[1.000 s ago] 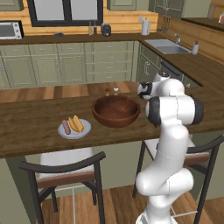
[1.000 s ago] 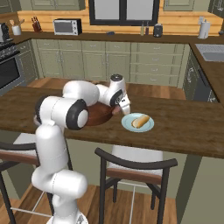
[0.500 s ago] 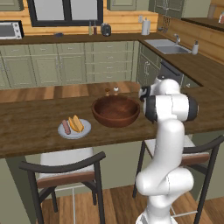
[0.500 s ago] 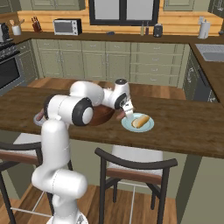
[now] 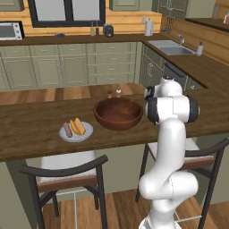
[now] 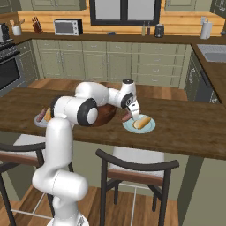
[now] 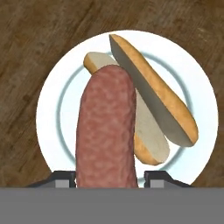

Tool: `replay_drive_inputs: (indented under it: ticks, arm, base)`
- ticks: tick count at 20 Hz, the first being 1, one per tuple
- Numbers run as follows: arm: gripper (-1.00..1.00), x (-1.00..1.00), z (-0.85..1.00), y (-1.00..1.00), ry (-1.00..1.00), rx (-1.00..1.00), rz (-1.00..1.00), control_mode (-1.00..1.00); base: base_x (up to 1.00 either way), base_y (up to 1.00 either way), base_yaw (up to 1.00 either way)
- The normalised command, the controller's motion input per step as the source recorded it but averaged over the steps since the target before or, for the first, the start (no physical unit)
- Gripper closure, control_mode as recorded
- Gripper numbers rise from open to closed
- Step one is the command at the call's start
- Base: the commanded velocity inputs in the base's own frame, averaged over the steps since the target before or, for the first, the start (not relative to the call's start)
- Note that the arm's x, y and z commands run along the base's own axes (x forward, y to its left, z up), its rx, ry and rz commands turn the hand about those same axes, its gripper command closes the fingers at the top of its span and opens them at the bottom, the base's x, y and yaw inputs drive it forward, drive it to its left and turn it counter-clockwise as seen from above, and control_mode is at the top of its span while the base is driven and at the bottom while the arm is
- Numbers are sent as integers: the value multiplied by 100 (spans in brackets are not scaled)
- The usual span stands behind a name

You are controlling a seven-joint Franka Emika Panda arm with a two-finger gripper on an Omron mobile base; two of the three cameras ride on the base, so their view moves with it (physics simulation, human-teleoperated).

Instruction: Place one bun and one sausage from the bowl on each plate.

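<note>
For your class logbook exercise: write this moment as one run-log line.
tool: shut on sausage | over plate holding bun | bowl: beside

Even, bright rendered light, soft faint shadows, no glare, base views slightly soft

There are no words, numbers or signs to read here. The microwave [image 6: 68,27] on the far counter [image 6: 110,37] shows no name, and the plates and bowl are plain.
</note>
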Motion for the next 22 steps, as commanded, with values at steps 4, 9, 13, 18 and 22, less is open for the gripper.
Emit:
replay_drive_inputs:
  ticks: [4, 9, 13, 18, 22]
  arm:
    - [100, 0, -12, 0, 2, 0, 0, -100]
    - [100, 0, -16, 0, 2, 0, 0, -100]
    - [100, 0, -26, 0, 5, 0, 0, -100]
    - [-100, 0, -17, 0, 4, 0, 0, -100]
    - [-100, 8, 0, -5, 0, 0, 0, -100]
  base:
    - [0, 0, 0]
    - [0, 0, 0]
    - [0, 0, 0]
    - [0, 0, 0]
    - [0, 0, 0]
